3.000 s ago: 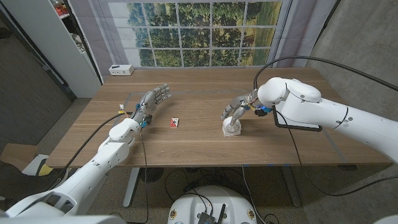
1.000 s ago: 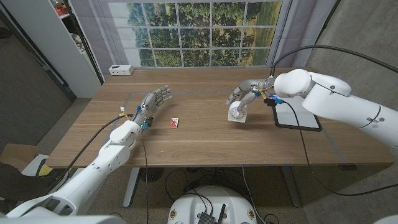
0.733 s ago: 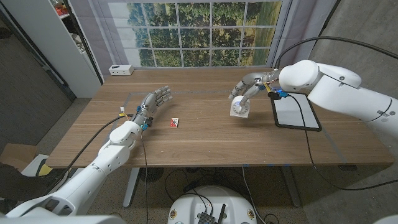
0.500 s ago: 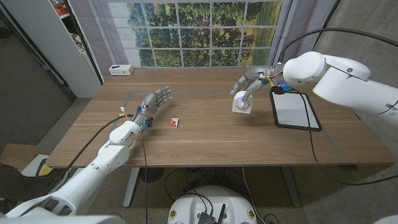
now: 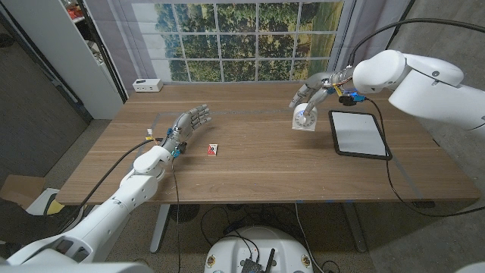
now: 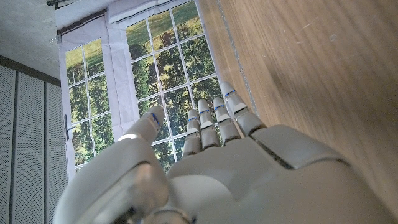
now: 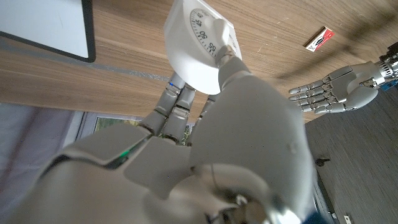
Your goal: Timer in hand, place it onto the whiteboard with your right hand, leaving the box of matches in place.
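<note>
- since three seconds ago we have lifted the round white plastic kitchen timer (image 5: 305,119) off the table and carried it toward the flat black-framed whiteboard (image 5: 358,134); it now hangs just beside the whiteboard's left edge, not yet over it.
- our right hand (image 5: 317,92) grips the timer, thumb on its dial, fingers behind its body.
- our left hand (image 5: 186,125) holds nothing, fingers spread, well apart from the whiteboard.
- the small red-and-white cardboard box of matches (image 5: 213,151) lies unmoved on the grained wooden table (image 5: 250,171), far left of the whiteboard.
</note>
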{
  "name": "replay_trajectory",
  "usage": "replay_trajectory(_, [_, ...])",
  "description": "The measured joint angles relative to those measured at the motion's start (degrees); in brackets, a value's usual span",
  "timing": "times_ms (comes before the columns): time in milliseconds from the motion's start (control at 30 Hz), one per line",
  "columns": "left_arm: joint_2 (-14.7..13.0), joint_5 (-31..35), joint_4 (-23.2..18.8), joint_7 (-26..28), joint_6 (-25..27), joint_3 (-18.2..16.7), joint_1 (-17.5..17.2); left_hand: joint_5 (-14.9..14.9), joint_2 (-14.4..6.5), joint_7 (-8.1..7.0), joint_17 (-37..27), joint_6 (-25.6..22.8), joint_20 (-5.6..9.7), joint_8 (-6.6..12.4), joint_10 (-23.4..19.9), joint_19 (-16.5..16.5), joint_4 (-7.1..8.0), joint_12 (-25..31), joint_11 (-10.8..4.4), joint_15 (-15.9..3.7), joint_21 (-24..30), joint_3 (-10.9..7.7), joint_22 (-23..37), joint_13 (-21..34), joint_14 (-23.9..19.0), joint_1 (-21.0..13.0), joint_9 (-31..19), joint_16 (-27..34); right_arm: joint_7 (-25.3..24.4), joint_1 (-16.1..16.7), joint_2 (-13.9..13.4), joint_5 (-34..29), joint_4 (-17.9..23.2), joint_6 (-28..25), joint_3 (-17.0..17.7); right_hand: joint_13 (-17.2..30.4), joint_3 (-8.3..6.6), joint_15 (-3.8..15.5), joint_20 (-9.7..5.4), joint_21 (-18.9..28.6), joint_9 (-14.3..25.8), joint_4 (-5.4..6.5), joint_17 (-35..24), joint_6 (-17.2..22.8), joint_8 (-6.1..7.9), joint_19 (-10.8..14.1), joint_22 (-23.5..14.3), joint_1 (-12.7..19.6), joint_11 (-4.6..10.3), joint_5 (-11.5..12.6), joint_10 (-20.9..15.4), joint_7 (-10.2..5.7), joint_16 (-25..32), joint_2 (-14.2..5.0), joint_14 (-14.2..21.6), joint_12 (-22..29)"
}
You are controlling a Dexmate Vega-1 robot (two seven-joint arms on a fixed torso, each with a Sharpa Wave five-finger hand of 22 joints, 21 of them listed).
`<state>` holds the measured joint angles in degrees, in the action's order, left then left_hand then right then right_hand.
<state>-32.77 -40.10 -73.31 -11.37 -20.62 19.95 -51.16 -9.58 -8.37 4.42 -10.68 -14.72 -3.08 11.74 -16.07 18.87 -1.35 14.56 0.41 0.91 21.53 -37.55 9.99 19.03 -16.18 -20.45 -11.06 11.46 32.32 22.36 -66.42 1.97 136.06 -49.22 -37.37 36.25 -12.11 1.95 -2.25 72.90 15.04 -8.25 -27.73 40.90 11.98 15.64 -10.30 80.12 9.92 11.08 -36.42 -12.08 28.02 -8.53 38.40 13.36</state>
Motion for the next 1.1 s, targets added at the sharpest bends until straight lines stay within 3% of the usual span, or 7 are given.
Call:
replay_trajectory(367, [0.05,0.46,-0.01,0.27,0.11,0.17,0.4,0.0,-0.23,0.0,-0.14,0.0,0.0,0.0,-0.64,0.42,0.0,0.0,-0.19,-0.03,0.0,0.0,0.0,0.0,-0.59,0.23,0.0,0.0,-1.34,0.83,-1.66,-0.96,-0.91,-1.27,1.02,-0.16,0.0,0.01,-0.01,0.54,0.0,0.0,0.0,-0.07,0.0,-0.6,0.28,0.1,0.22,-0.02,0.23,-0.08,-0.01,-0.09,-0.01,-0.28])
replay_trajectory(1100, [-0.36,1.49,-2.43,3.07,0.93,0.17,-0.23,0.0,-0.23,0.01,-0.13,-0.6,0.32,0.0,-1.03,0.73,0.0,0.3,-0.42,0.01,-0.44,0.0,0.0,0.18,-0.62,0.23,0.0,0.0,-10.56,8.91,-5.3,3.76,-5.94,-1.23,8.01,-0.44,-0.38,0.11,-0.11,1.33,-0.14,0.13,0.0,-0.67,0.0,-1.94,0.28,0.4,-0.2,0.22,0.62,-0.09,-0.02,-0.38,-0.11,-0.74])
